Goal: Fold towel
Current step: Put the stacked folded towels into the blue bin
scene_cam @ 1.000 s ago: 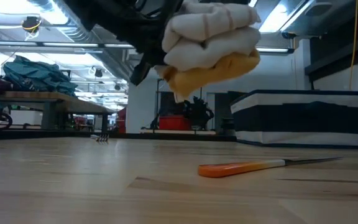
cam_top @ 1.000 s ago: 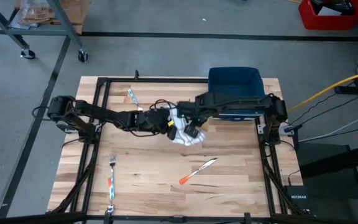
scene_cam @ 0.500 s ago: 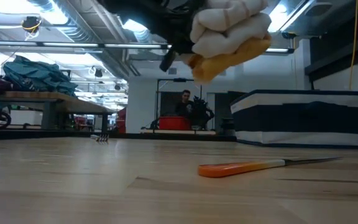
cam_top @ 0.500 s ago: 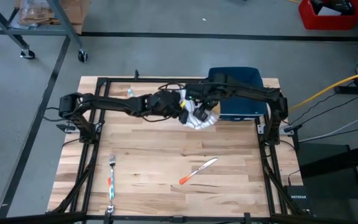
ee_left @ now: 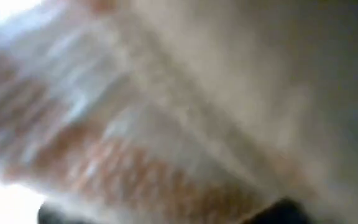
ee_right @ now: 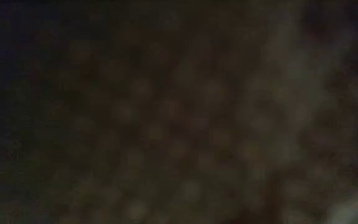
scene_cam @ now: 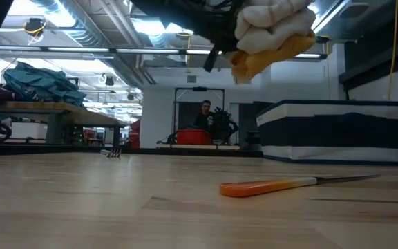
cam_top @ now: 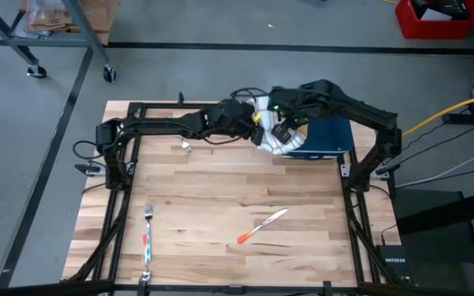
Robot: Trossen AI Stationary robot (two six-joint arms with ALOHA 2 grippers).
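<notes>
Evidently the carrying step: both grippers—left gripper [cam_top: 252,125], right gripper [cam_top: 280,128]—pinch the bunched white-and-orange cloth towel [cam_top: 271,136] aloft by the wooden tabletop's [cam_top: 212,205] far edge, over the dark blue bin's [cam_top: 329,123] rim. Next—probably lowering and releasing it.

My left wrist camera is filled by the towel [ee_left: 185,112], pale cloth with orange stripes, pressed right up close; below the towel, only dark edges show.
</notes>
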